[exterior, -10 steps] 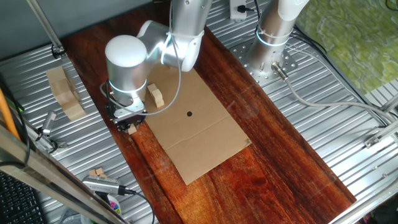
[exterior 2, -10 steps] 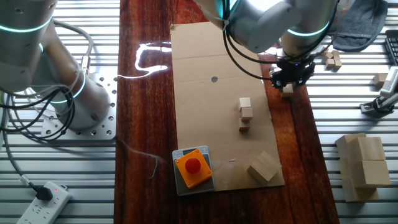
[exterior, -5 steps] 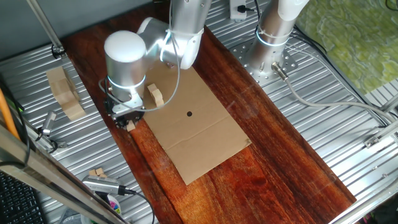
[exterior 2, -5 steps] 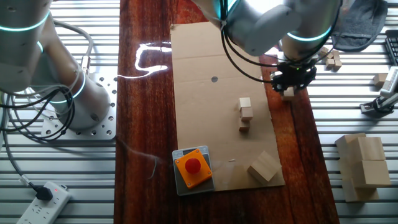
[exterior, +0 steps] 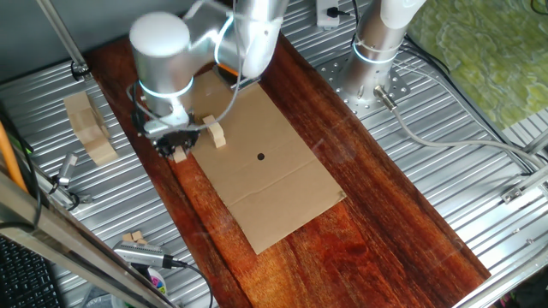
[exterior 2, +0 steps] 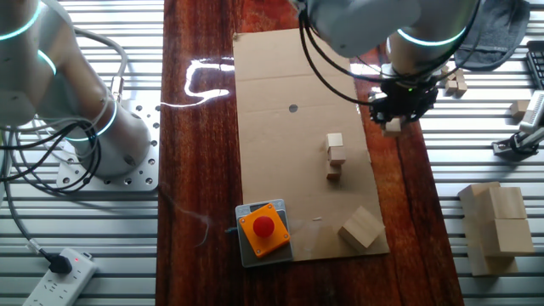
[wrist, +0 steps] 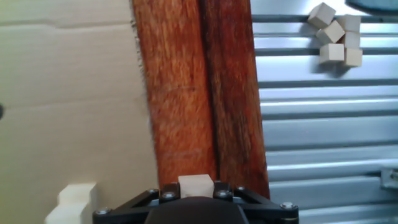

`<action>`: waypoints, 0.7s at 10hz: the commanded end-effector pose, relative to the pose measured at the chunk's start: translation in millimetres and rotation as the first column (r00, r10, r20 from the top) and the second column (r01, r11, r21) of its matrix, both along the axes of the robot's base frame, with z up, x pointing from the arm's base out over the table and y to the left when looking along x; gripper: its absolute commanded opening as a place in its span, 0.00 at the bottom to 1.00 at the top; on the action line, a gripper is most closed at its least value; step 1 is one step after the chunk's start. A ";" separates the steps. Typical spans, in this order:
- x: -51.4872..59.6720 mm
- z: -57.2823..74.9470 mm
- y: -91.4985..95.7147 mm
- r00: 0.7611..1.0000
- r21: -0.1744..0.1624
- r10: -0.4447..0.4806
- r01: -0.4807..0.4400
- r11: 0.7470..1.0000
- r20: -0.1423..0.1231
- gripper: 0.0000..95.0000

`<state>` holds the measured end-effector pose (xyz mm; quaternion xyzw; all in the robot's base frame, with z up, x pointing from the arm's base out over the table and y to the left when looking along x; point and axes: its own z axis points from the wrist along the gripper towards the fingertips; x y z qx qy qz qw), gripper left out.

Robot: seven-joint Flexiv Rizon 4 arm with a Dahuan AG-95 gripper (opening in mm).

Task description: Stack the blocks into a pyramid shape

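Note:
My gripper (exterior 2: pixel 393 117) is shut on one small pale wooden block (wrist: pixel 196 183), held over the dark wood strip beside the cardboard's edge. In the one fixed view the held block (exterior: pixel 180 155) shows just under the gripper (exterior: pixel 176 145). On the cardboard sheet (exterior 2: pixel 289 76) stand three blocks touching in a short row (exterior 2: pixel 336 146). The same group (exterior: pixel 214 132) sits just beside the gripper. Several loose blocks (wrist: pixel 336 33) lie on the metal table further out.
A larger faceted wood chunk (exterior 2: pixel 361 228) and a red push button on a grey box (exterior 2: pixel 263 228) sit at the cardboard's near end. Big wooden slab pieces (exterior 2: pixel 495 225) lie on the ribbed metal. A second arm's base (exterior: pixel 374 60) stands at the back.
The arm has lifted the held block a little, beside the cardboard's edge. The blocks on the cardboard have not moved.

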<state>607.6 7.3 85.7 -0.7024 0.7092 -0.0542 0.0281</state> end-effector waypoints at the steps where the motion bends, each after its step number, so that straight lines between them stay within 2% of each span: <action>1: -8.8 7.6 -7.1 1.000 0.001 0.007 -0.007 1.000 -0.003 0.00; 2: -22.7 13.5 -16.9 1.000 0.005 0.001 -0.001 1.000 -0.003 0.00; 3: -29.5 15.3 -19.9 1.000 0.009 0.000 0.000 1.000 -0.004 0.00; 4: -43.9 19.4 -24.0 1.000 0.006 -0.001 0.001 1.000 -0.006 0.00; 7: -72.5 26.5 -27.7 1.000 0.002 0.011 -0.011 1.000 -0.011 0.00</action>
